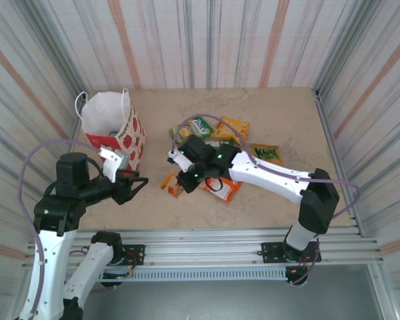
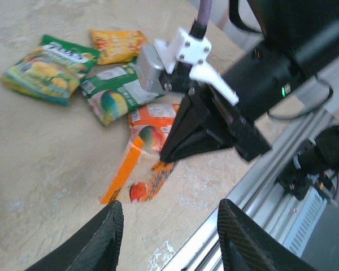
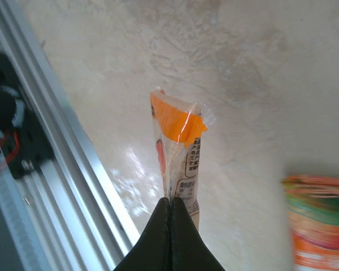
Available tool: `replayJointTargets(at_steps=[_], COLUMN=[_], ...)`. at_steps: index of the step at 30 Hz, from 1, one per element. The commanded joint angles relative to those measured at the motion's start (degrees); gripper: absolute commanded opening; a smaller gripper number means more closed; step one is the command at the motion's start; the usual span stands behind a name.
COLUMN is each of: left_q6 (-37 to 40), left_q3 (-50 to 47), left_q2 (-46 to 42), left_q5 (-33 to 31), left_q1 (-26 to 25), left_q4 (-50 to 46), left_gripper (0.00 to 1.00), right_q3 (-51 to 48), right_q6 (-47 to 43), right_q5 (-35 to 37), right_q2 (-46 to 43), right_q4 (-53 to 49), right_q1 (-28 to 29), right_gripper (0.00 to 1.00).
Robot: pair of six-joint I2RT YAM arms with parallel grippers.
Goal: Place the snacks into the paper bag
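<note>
Right end effector pinching orange packet — seemingly edge-on.

The snacks are glossy, crinkled plastic film; the orange packet has a clear edge. The worktop is matt, mottled, stone-like. The bag is matt paper, the rail brushed metal, the fingers matt black.

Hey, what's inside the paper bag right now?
Inside the paper bag mostly white lining shows, with one small greenish scrap low down, likely a snack. The near wall hides the rest of its bottom.
</note>
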Motion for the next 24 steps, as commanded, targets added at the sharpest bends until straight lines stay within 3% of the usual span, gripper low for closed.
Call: replayJointTargets(at_steps=[1, 9, 17, 24], left_q6=[9.01, 18.16, 19.32, 18.83], left_q3=[-1.55, -4.14, -4.53, -3.64], left_q2=[0.30, 5.63, 11.28, 14.53], left_q5=[5.57, 8.48, 8.75, 8.55], left_q1=[-1.84, -7.55, -13.08, -14.03], left_q4=[4.16, 7.87, 15.03, 18.76], left_gripper=[0.51, 0.56, 0.56, 0.49], right_q3=[3.24, 5.56, 6.57, 6.74], right_q6=[-19.76, -31.43, -32.41, -32.59], right_q5=[-3.61, -14.52, -17.83, -19.98], right_q2=[-4.27, -10.19, -12.20, -12.69], right_q4=[-7.18, -7.78, -6.06, -5.17], right_q1=[-1.83, -7.57, -8.34, -8.50], right_gripper=[0.00, 0.00, 0.00, 0.00])
